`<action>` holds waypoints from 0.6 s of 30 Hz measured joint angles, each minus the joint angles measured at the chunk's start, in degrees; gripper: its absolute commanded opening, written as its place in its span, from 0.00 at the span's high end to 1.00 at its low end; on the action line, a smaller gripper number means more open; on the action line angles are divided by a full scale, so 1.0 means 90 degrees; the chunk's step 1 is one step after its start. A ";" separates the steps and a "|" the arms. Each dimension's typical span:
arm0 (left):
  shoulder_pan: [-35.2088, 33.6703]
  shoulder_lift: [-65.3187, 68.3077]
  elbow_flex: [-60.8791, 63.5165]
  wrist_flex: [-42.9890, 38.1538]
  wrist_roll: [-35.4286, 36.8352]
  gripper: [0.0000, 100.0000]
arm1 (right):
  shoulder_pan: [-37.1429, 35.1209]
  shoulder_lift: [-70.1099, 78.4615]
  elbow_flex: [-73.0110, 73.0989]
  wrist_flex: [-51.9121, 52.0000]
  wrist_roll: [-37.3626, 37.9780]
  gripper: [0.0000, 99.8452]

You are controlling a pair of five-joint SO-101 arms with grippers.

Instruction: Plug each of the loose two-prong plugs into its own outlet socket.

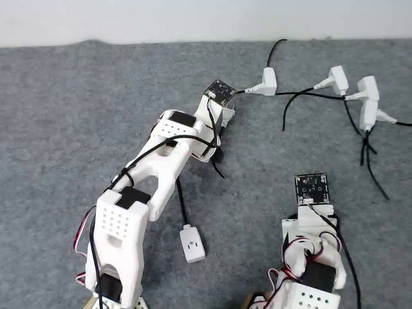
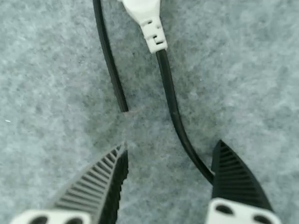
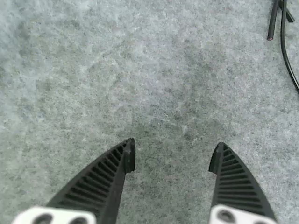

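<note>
My left gripper (image 2: pixel 172 145) is open and low over the grey carpet, at the far middle of the table in the high view. A white plug (image 2: pixel 142 11) lies just ahead of it, and the plug's black cord (image 2: pixel 175 116) runs back between my fingers, close to one fingertip (image 2: pixel 229 168). In the high view this plug (image 1: pixel 253 90) lies apart from a white socket block (image 1: pixel 268 80). A loose white outlet socket (image 1: pixel 192 244) on a black cord lies near the front, beside the left arm. My right gripper (image 3: pixel 175 144) is open over bare carpet.
Three more white plug or socket pieces (image 1: pixel 336 80) (image 1: pixel 368 87) (image 1: pixel 368 116) lie at the far right, with black cords (image 1: pixel 368 154) trailing toward the front. A cut cord end (image 2: pixel 122 108) lies beside the left gripper. Thin cords (image 3: pixel 285 42) cross the right wrist view's corner.
</note>
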 measured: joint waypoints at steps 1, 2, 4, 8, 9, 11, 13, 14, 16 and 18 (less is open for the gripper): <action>0.0000 0.0059 -0.0098 0.0088 -0.0020 0.77 | 0.0000 0.0000 0.0000 0.0000 0.0000 0.74; 0.0000 0.0107 -0.0186 0.0156 -0.0059 0.80 | 0.0000 0.0000 0.0000 0.0000 0.0000 0.74; 0.0029 0.0195 -0.0322 0.0303 -0.0166 0.86 | 0.0000 0.0000 0.0000 0.0000 0.0000 0.74; 0.0127 0.0215 -0.0420 0.0391 -0.0313 0.95 | 0.0000 0.0000 0.0000 0.0000 0.0000 0.74; 0.0127 0.0215 -0.0420 0.0391 -0.0342 0.95 | 0.0000 0.0000 0.0000 0.0000 0.0000 0.74; 0.0107 0.0215 -0.0420 0.0391 -0.0361 0.95 | 0.0000 0.0000 0.0000 0.0000 0.0000 0.74; 0.0117 0.0215 -0.0420 0.0391 -0.0391 0.96 | 0.0000 0.0000 0.0000 0.0000 0.0000 0.74; 0.0117 0.0225 -0.0420 0.0391 -0.0391 0.96 | 0.0000 0.0000 0.0000 0.0000 0.0000 0.74; 0.0117 0.0225 -0.0420 0.0391 -0.0400 0.97 | 0.0000 0.0000 0.0000 0.0000 0.0000 0.74; 0.0117 0.0225 -0.0420 0.0391 -0.0400 0.97 | 0.0000 0.0000 0.0000 0.0000 0.0000 0.74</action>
